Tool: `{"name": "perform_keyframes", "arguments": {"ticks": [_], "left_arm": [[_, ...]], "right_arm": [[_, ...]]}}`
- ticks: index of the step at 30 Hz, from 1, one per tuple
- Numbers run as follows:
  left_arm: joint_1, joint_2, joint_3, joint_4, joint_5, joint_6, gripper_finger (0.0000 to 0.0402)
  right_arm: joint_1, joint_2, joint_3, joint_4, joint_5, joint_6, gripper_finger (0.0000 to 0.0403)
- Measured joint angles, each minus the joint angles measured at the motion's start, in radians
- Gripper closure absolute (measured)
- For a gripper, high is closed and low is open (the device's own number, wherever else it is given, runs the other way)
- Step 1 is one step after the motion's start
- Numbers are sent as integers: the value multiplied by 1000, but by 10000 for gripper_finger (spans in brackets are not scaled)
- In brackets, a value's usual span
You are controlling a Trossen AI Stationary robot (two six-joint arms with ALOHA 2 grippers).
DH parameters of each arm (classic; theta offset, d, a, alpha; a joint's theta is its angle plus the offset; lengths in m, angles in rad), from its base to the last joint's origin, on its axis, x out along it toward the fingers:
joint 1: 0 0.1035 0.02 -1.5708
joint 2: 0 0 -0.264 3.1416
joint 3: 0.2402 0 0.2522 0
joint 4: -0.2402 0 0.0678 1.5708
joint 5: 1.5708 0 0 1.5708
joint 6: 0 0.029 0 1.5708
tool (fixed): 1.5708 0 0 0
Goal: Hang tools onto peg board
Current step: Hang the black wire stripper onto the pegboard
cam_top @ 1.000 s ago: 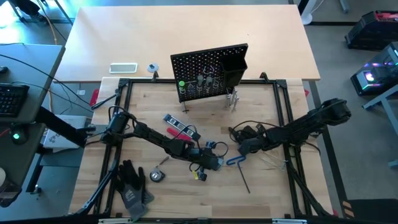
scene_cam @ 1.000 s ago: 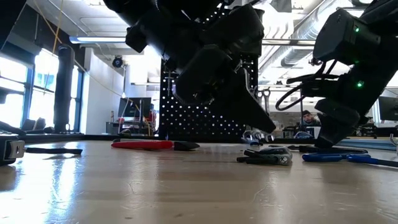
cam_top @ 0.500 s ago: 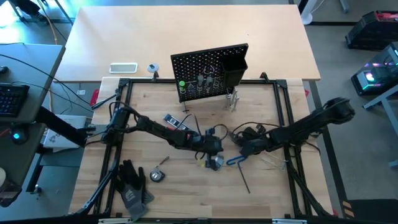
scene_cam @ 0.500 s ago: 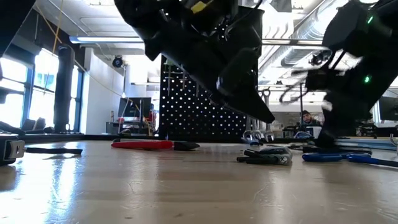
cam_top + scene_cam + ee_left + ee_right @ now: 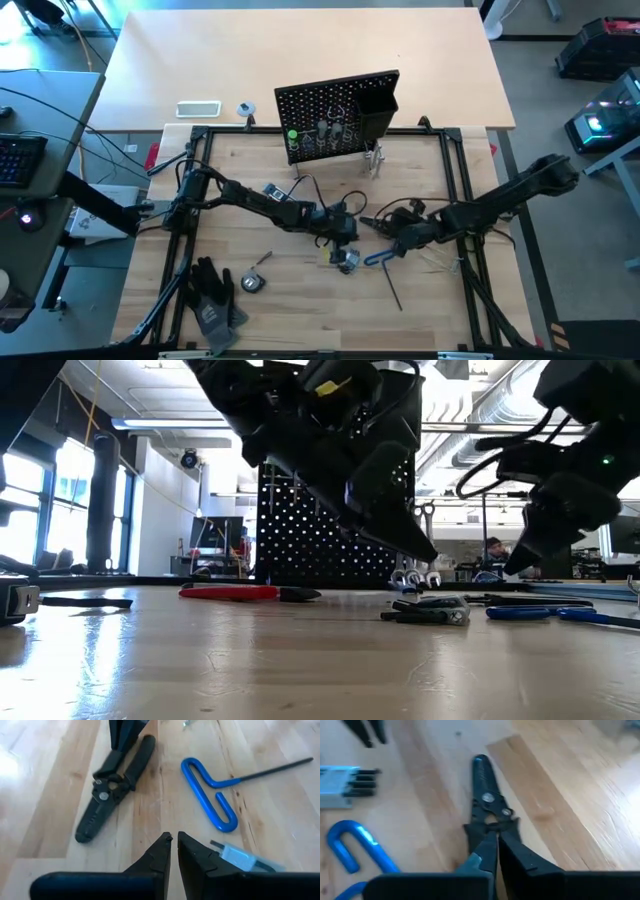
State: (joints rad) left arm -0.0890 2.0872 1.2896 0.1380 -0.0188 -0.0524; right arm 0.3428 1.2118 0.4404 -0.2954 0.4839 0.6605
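Hex key [image 5: 212, 790]: blue-handled, flat mid-table, untouched.
Left gripper [image 5: 173, 840]: fingers nearly together, empty, above bare wood beside the key.
Pliers [image 5: 490, 812]: flat mid-table.
Right gripper [image 5: 496, 839]: shut, empty, just above the pliers' handles; lift level.
Peg board [image 5: 335, 115]: upright, far edge.

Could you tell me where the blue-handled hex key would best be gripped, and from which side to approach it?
I would take the hex key by its blue looped handle, coming straight down from above with the jaws closing across the loop. It lies flat on the table, so a side approach would probably not get under it, and the handle looks thicker and easier to pinch than the thin black shaft.
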Motion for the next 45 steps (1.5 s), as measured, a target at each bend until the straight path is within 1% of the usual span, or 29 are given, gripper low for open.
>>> {"name": "perform_keyframes", "arguments": {"ticks": [2,4,9,12,15,20,22,26,29,31,35,39,42,45], "left_arm": [[0,0,0,-11,1,-5,375],[0,0,0,-19,1,-7,375],[-3,0,0,-20,1,-7,375],[-4,0,0,-21,-6,-7,375],[-4,5,0,-15,-42,4,375],[2,36,0,-13,-150,49,376],[10,60,0,10,-176,65,376],[25,111,0,84,-178,83,376],[26,127,0,140,-179,101,376],[25,128,0,155,-184,120,376],[15,124,0,177,-225,188,376],[16,126,0,222,-221,243,376],[37,132,1,230,-195,244,376],[64,147,0,222,-195,227,376]], "right_arm": [[0,0,1,29,-7,-54,372],[-7,0,2,51,-14,-107,343],[-56,0,2,46,-35,-176,250],[-99,0,2,40,-88,-201,206],[-134,0,2,38,-158,-234,184],[-160,0,2,26,-212,-251,179],[-165,0,3,15,-226,-250,179],[-165,0,3,-5,-249,-242,179],[-164,-1,3,-3,-257,-242,179],[-164,-1,3,-4,-257,-239,179],[-164,-1,3,-17,-257,-248,179],[-164,-1,3,-28,-260,-259,179],[-164,-1,3,-28,-257,-266,179],[-164,-1,3,-23,-254,-269,179]]}}
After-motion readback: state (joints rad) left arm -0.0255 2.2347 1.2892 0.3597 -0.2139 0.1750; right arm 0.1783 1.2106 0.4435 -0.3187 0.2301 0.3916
